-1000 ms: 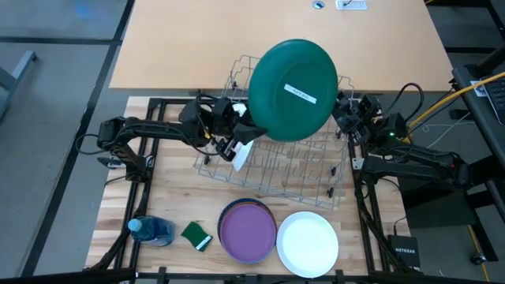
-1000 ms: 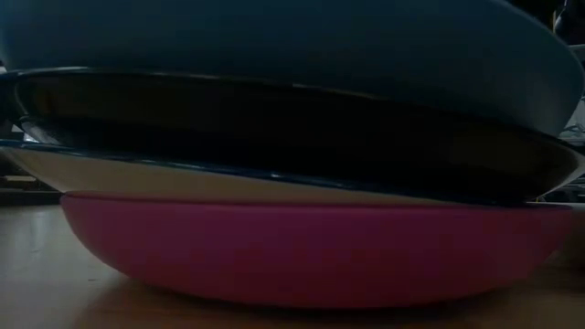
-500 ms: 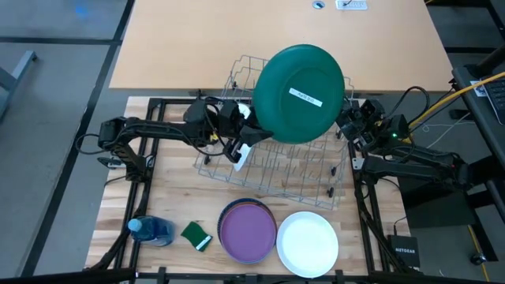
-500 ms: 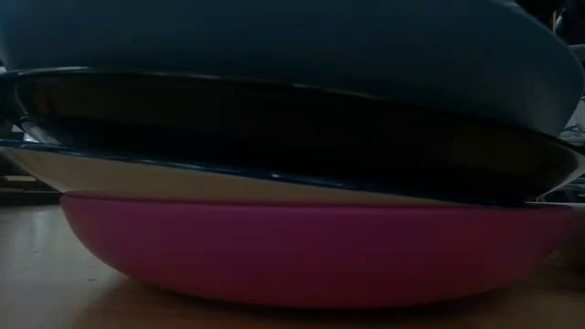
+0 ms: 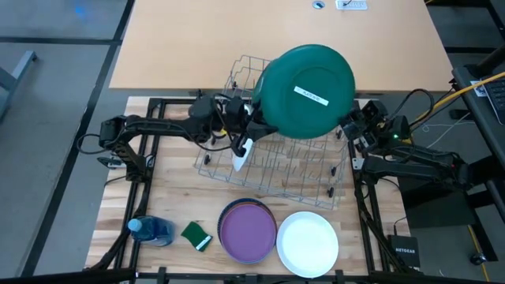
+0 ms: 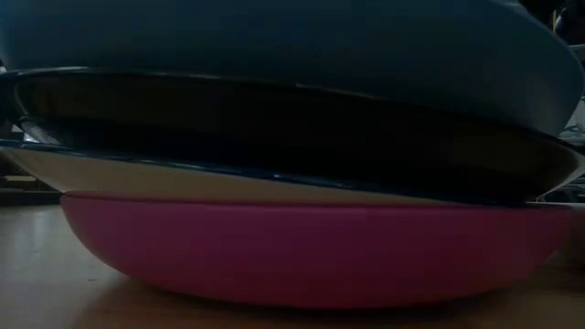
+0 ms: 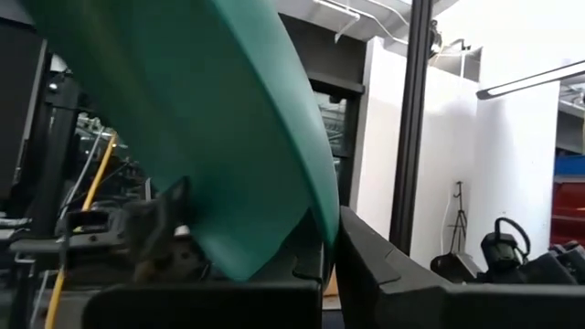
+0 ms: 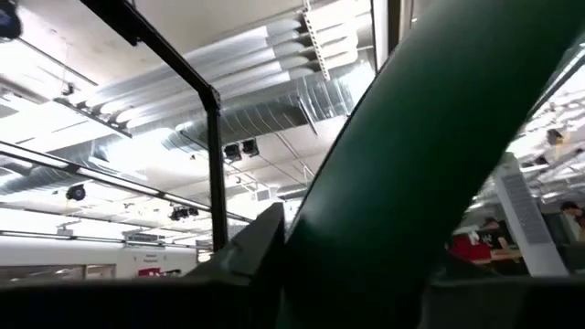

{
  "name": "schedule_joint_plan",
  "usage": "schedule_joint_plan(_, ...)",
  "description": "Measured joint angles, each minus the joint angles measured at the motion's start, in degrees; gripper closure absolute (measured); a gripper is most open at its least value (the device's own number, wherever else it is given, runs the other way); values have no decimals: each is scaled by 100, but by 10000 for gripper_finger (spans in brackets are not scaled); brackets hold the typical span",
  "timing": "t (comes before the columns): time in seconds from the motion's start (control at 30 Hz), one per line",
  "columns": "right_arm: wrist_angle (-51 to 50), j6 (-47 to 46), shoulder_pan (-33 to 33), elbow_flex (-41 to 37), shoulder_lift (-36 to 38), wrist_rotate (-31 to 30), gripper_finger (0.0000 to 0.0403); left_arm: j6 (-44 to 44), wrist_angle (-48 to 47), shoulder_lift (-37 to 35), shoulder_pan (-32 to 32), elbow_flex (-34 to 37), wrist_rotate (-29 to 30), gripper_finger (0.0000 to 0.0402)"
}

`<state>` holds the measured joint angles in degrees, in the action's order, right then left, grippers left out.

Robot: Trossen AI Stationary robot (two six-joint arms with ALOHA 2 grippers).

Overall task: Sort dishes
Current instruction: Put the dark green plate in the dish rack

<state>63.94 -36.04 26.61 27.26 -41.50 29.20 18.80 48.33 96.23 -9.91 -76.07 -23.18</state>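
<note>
A dark green plate (image 5: 306, 91) is held tilted in the air above the wire dish rack (image 5: 276, 162), its underside and a white label facing up. My left gripper (image 5: 252, 126) is shut on its left edge and my right gripper (image 5: 347, 125) is closing on its right edge. A stack of plates with a purple one on top (image 5: 247, 231) and a white plate (image 5: 307, 243) lie flat on the table's near side. The same stack fills the low view (image 6: 292, 247). My left gripper pinches the plate's rim (image 7: 315, 233) between its two fingers, coming from the table's left and slanting upward. The plate stands tilted above the fingers, clear of the rack. My right gripper has the plate's opposite rim (image 8: 366, 228) between its fingers, one finger (image 8: 260, 242) against its face. It comes from the table's right, slanting upward.
A blue bottle (image 5: 150, 229) and a green sponge (image 5: 196, 235) lie at the near left. The wire rack takes up the middle of the wooden board. Black frame rails run along both sides.
My left gripper has carried the green plate toward the table's right edge. The plate has stayed lifted above the rack, and its right rim has come to my right gripper.
</note>
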Motion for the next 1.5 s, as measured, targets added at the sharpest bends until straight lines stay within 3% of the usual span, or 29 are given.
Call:
schedule_joint_plan(0.13, 68, -23, -7, 10, 5, -5, 332, -97, -28, 0, -71, 3, 11, 389)
schedule_joint_plan(0.3, 302, -14, -11, 14, 2, 2, 364, -216, -101, 9, -145, 13, 152, 345)
schedule_joint_plan(0.6, 326, 18, 2, 5, 124, -357, 370, -224, -386, 9, -494, 11, 118, 258)
schedule_joint_plan(0.87, 198, 476, 11, 5, 490, -763, 371, 75, -877, 0, -924, 11, 37, 237)
schedule_joint_plan(1.2, -2413, 1550, 9, 5, 1725, -1842, 371, 237, -1025, -28, -1267, 9, -252, 242)
schedule_joint_plan(1.5, -4358, 1816, 7, 5, 2922, -2869, 371, 392, -1192, -33, -1447, 2, -667, 243)
